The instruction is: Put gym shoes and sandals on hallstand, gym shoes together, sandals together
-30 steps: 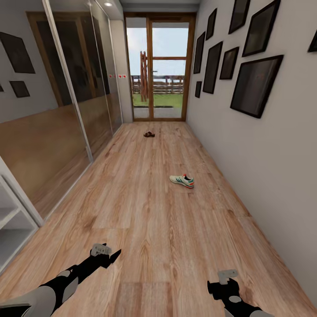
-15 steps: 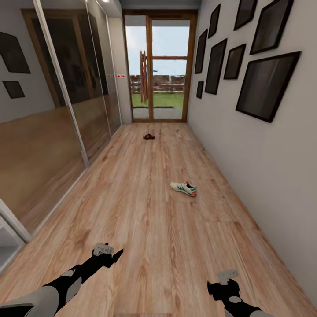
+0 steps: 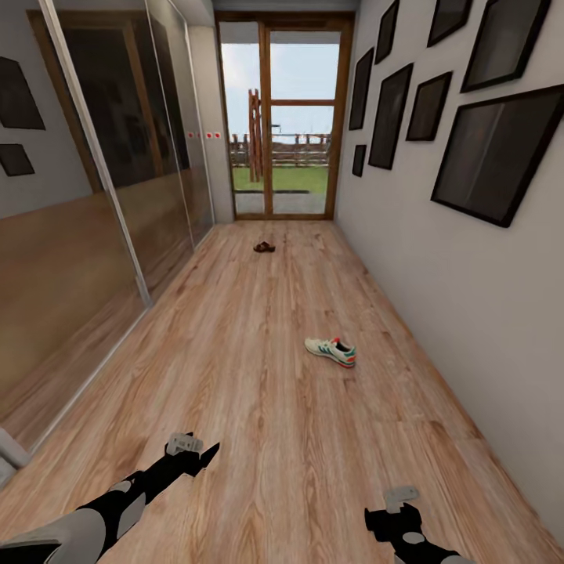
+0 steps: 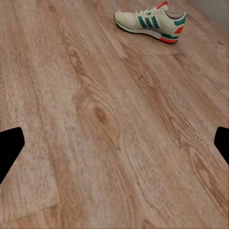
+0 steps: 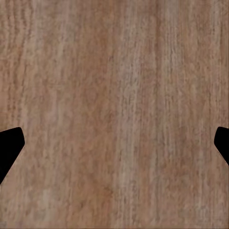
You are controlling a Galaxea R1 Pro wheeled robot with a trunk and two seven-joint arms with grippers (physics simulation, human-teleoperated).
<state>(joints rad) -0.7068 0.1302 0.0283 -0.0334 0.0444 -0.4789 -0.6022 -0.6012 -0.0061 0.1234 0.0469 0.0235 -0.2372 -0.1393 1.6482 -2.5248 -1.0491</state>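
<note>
Task status: early, judged from the present layout. One gym shoe [image 3: 330, 351] lies on its sole on the floor [image 3: 258, 392], mid-corridor, somewhat right of centre and nearer the right wall [image 3: 470, 298] than the mirrored wardrobe [image 3: 94, 235]. The left wrist view shows the same shoe [image 4: 150, 21], green stripes and orange-red heel visible, with bare planks between it and the camera. A small dark item far down the corridor, near the glass door [image 3: 282, 117], is probably a sandal [image 3: 264, 247]; too small to confirm. The second shoe and second sandal are not identified, and the rack cannot be made out. So at least these two items are left to collect; nothing is carried. Left pincer [image 3: 188, 450]: fingers spread wide, empty, held low over the floor. Right pincer [image 3: 399, 501]: wide too, going by the wrist view, where the two finger tips sit at opposite borders with only wood grain [image 5: 114, 114] between; empty. Room: the corridor is long and narrow, bounded by the wardrobe on the left and the picture-hung wall on the right. The floor between the robot and the shoe looks unobstructed. The shoe sits well off the right wall, so either arm should have room; the right seems closer.
</note>
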